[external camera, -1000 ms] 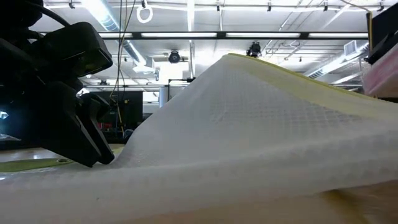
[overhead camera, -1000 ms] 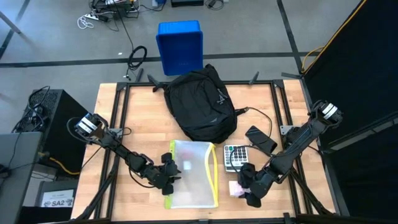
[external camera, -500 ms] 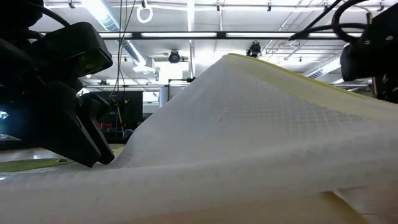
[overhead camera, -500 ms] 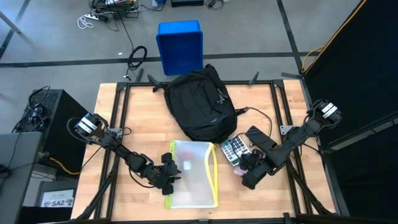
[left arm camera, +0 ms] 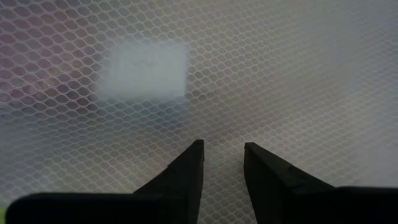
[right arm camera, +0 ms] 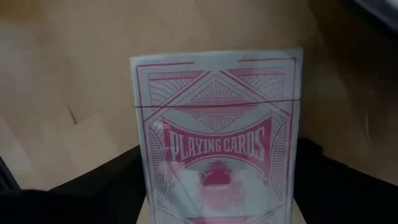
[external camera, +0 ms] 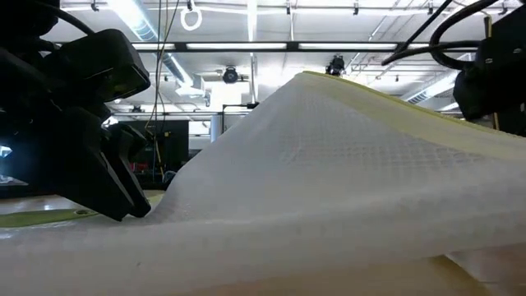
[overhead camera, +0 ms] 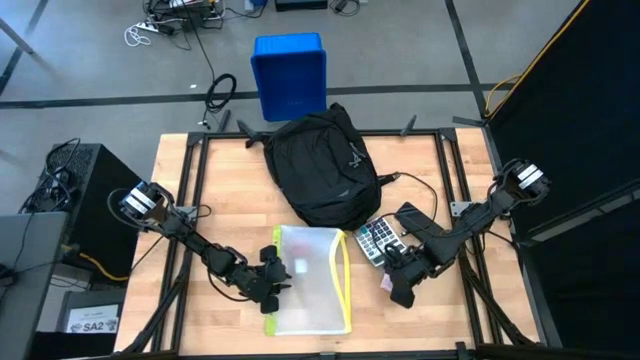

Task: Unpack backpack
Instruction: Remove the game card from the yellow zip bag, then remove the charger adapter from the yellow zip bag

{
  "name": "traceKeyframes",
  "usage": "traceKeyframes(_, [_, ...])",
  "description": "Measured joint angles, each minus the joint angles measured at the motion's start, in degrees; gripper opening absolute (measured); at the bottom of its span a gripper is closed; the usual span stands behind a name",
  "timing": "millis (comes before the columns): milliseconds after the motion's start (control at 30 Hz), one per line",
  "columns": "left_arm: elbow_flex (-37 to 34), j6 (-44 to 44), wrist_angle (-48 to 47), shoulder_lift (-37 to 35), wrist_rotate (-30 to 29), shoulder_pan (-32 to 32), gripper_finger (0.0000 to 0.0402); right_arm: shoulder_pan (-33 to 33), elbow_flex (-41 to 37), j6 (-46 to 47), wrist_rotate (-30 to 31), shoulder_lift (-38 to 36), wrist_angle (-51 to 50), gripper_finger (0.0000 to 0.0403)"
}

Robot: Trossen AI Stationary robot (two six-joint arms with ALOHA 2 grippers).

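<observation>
Black cloth backpack [overhead camera: 322, 165] at the far middle of the desk [overhead camera: 200, 190]. Lies long way from the far edge toward the near edge, a little slanted, with the fat end toward the arms.

Near that fat end, just touching or almost touching it: a see-through mesh pouch [overhead camera: 310, 285] with a yellow edge. Beside the pouch, a calculator [overhead camera: 377, 240] and a flat black thing [overhead camera: 420, 225].

Left pincer [overhead camera: 275, 272] down low at the pouch's left edge. Tips a little bit apart in the left wrist view, with only mesh showing past them. Looks like no pinch on anything.

Right pincer [overhead camera: 398, 288] down on the desk just in front of the calculator. Has a pink and white box of playing cards [right arm camera: 217, 155] right up against it in the right wrist view. Cannot tell if pinched tight or let go.

From both pincers, backpack lies the same way: farther out on the desk, and in toward the middle. Sits between the two arms, about as near to one as to the other. Probably needs a reach over the pouch or the calculator to get back into it.
</observation>
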Motion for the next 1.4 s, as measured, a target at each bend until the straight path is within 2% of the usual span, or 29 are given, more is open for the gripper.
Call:
traceKeyframes(267, [0.00, -0.01, 0.00, 0.00, 0.11, 0.00, 0.0077, -0.45, -0.06, -0.83, 3.38, 0.08, 0.78, 0.0327])
traceKeyframes(500, [0.00, -0.02, 0.00, 0.00, 0.15, 0.00, 0.0073, -0.47, -0.06, -1.10, 4.14, 0.10, 1.52, 0.0364])
traceKeyframes(600, [0.00, -0.02, 0.00, 0.00, 0.15, 0.00, 0.0073, -0.80, 0.05, -2.37, 1.33, 0.02, 1.69, 0.0376])
traceKeyframes(700, [0.00, -0.02, 0.00, 0.00, 0.15, 0.00, 0.0073, -1.67, 1.83, -0.41, -6.99, -0.39, -2.71, 0.0378])
traceKeyframes(833, [0.00, -0.15, 0.09, 0.02, 0.15, 0.00, 0.0073, -0.80, 5.70, 1.74, -9.31, -2.70, -8.64, 0.0361])
traceKeyframes(1000, [0.02, -0.17, 0.40, 0.05, 0.24, 0.00, 0.0073, 0.56, 10.90, -0.77, -3.85, -6.25, -11.76, 0.0328])
traceKeyframes(1100, [0.00, -0.20, 0.57, 0.09, 0.35, 0.00, 0.0073, 1.52, 13.19, -5.70, 4.13, -7.42, -9.46, 0.0311])
traceKeyframes(1200, [0.00, -0.18, 0.69, 0.09, 0.34, 0.02, 0.0073, 2.03, 13.35, -13.43, 13.51, -6.94, -1.50, 0.0298])
traceKeyframes(1300, [0.00, -0.17, 0.90, 0.09, 0.16, 0.02, 0.0073, 0.60, 13.55, -21.77, 14.39, -3.29, 6.61, 0.0285])
traceKeyframes(1400, [0.00, -0.15, 0.93, 0.09, 0.03, 0.04, 0.0073, -1.69, 13.70, -29.06, 12.11, 2.14, 9.57, 0.0271])
